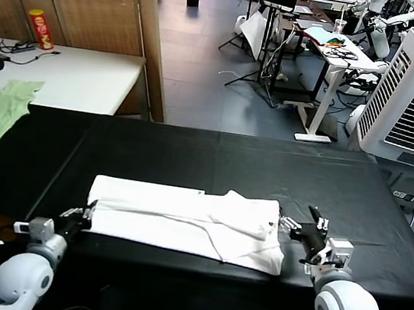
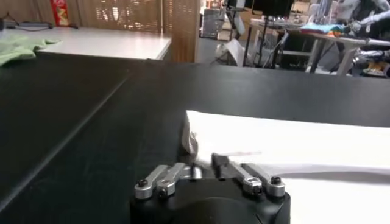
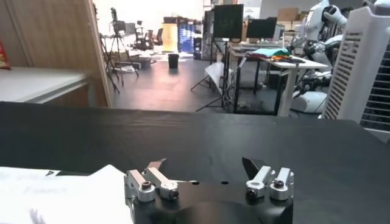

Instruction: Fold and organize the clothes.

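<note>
Across the lower middle of the head frame, the white T-shirt (image 1: pixel 186 221) lies folded into a long, soft cotton band on the matte black table (image 1: pixel 214 156). At its left end, lower left, your left gripper (image 1: pixel 81 217) is pinched shut on the T-shirt's corner; lift slowly, keeping the layers together. Lower right, your right gripper (image 1: pixel 302 230) stands wide open beside the other end, holding nothing.

A folded white T-shirt (image 1: pixel 186 221) lies on the black table (image 1: pixel 230 158). The left gripper (image 1: pixel 81 217) pinches its left edge. The right gripper (image 1: pixel 300 230) stands spread just beside its right edge.
</note>
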